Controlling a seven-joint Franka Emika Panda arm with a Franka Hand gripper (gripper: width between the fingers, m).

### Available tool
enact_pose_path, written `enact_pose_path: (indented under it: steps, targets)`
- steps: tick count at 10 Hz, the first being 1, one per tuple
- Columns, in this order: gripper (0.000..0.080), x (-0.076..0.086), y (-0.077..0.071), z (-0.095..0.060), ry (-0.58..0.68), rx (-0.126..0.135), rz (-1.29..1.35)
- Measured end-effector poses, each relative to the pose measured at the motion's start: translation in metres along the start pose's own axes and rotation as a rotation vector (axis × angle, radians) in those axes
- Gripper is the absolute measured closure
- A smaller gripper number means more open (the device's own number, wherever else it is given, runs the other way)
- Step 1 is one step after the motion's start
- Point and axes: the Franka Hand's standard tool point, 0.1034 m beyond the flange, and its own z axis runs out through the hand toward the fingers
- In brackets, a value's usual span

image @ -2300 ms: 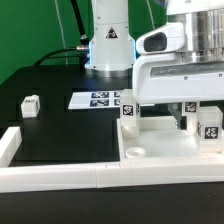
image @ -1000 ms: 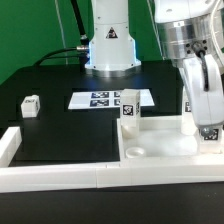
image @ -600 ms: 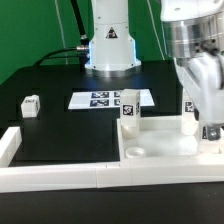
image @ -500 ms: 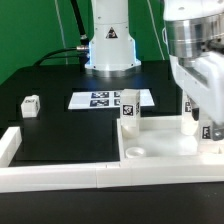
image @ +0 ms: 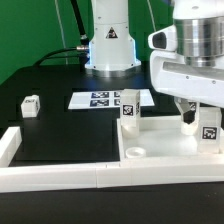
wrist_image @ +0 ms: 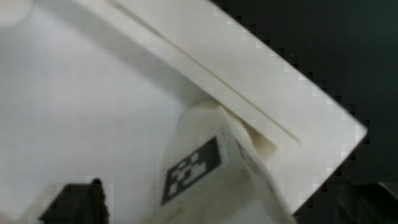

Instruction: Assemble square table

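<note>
On the black desk [image: 60, 135], the square tabletop [image: 160, 147] lay against the white border wall [image: 100, 178] at the exterior view's right, directly beneath the fingers [image: 197, 118]; the fingers hung low over the tabletop's near right corner, close above a tagged leg [image: 209, 131] standing upright there; whether they were spread or pinching that leg could not be determined, the wrist housing hiding most of them; a second leg [image: 129, 110] stood upright at the tabletop's far left corner, well apart from the fingers toward the exterior view's left; a third leg [image: 30, 104] lay loose on the desk, farther off on the same side; the marker board [image: 105, 99] lay flat beyond the tabletop; the wrist view showed a tagged leg [wrist_image: 205, 160] against the tabletop's raised rim [wrist_image: 249, 75], with one dark fingertip [wrist_image: 75, 200] near it, contact not discernible.
</note>
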Motion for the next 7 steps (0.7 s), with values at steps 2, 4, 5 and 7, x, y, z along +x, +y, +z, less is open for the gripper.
enact_pose_path:
  steps: [2, 4, 5, 7]
  targets:
    - [0.015, 0.0054, -0.0026, -0.0011, 0.036, 0.018, -0.243]
    - [0.0253, 0.0048, -0.003, -0.0008, 0.034, 0.019, -0.202]
    - [0.0429, 0.0048, -0.0029, -0.0007, 0.034, 0.019, -0.192]
    - [0.0509, 0.0058, -0.0016, -0.0005, 0.033, 0.019, -0.093]
